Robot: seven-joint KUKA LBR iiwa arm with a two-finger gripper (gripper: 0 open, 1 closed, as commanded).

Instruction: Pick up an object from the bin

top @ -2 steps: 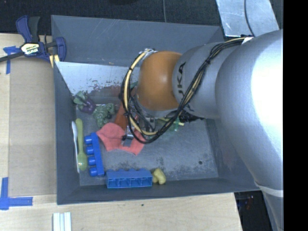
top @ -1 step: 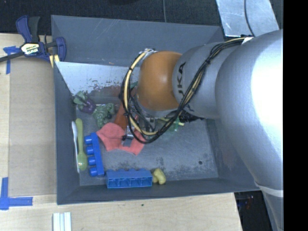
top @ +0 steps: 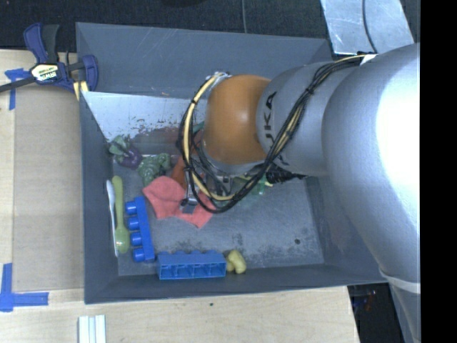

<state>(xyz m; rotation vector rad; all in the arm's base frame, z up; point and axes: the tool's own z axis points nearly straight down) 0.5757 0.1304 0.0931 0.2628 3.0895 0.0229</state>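
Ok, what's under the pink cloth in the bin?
The grey bin floor, a green toy and a blue block show around the pink cloth. Anything beneath it is covered. Its right edge runs under the arm's cables, so that part is hidden too.

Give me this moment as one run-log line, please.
tool: over pink cloth | where: bin middle | near: blue brick, green toy

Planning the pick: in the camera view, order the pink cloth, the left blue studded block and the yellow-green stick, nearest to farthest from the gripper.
1. Pink crumpled cloth, mid-bin, right beside the gripper.
2. Blue studded plastic block, further left.
3. Yellow-green stick, along the left wall.
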